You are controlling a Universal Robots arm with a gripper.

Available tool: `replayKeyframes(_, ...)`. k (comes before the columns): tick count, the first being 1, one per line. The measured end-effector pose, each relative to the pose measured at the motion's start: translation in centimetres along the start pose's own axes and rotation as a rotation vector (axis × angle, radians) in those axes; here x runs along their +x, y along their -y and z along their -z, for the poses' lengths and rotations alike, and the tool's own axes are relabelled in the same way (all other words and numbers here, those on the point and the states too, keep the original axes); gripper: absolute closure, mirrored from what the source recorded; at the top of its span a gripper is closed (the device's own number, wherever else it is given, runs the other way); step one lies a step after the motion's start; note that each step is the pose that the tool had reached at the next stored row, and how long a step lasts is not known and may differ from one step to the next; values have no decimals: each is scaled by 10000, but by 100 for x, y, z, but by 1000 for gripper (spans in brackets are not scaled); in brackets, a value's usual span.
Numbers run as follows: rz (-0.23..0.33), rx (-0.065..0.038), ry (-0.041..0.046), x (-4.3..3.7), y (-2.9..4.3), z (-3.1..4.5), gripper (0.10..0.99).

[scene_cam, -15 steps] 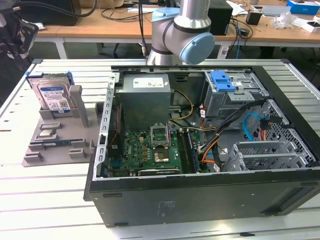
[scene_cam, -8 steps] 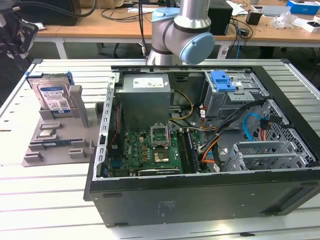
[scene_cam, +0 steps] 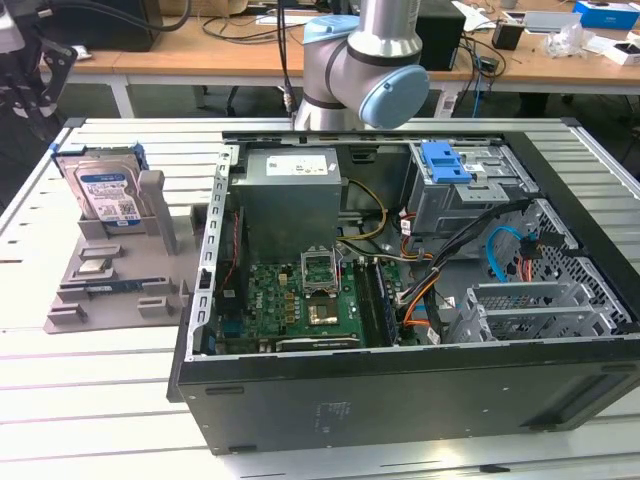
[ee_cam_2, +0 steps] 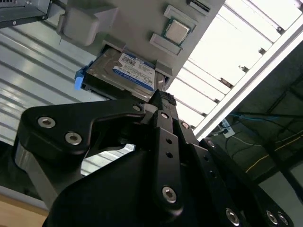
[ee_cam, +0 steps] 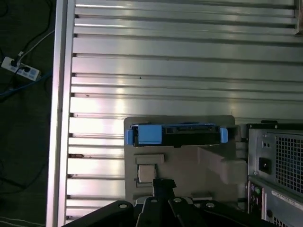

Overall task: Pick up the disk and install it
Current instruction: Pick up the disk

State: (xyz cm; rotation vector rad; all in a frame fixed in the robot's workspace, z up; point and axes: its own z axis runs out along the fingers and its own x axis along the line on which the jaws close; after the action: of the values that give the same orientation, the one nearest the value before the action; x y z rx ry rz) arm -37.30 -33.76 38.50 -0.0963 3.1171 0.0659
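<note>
The disk [scene_cam: 108,190] is a silver drive with a white-and-blue label and blue rails. It stands on edge in a grey holder [scene_cam: 100,290] on the slatted table, at the exterior view's left. Both wrist views show the disk [ee_cam_2: 128,71] [ee_cam: 177,135] sitting in the holder's slot. My gripper [ee_cam: 163,183] [ee_cam_2: 162,97] hangs apart from the disk, shut with nothing in it, its black tips pointing towards the holder.
An open computer case [scene_cam: 400,300] lies to the holder's right, with a metal drive cage and blue latch [scene_cam: 445,165] at its back. A small chip [scene_cam: 95,265] rests on the holder. The arm's joints [scene_cam: 370,60] rise behind the case. Cables run along the floor [ee_cam: 19,71].
</note>
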Motion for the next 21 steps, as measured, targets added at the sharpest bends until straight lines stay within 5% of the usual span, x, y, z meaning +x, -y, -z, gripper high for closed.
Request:
replayKeyframes(4, 861, -20, -36, 0, 0, 0, 980)
replayKeyframes(7, 2049, -49, -86, 0, 0, 0, 980)
replayKeyframes(21, 4915, -116, -204, 0, -2, 0, 980)
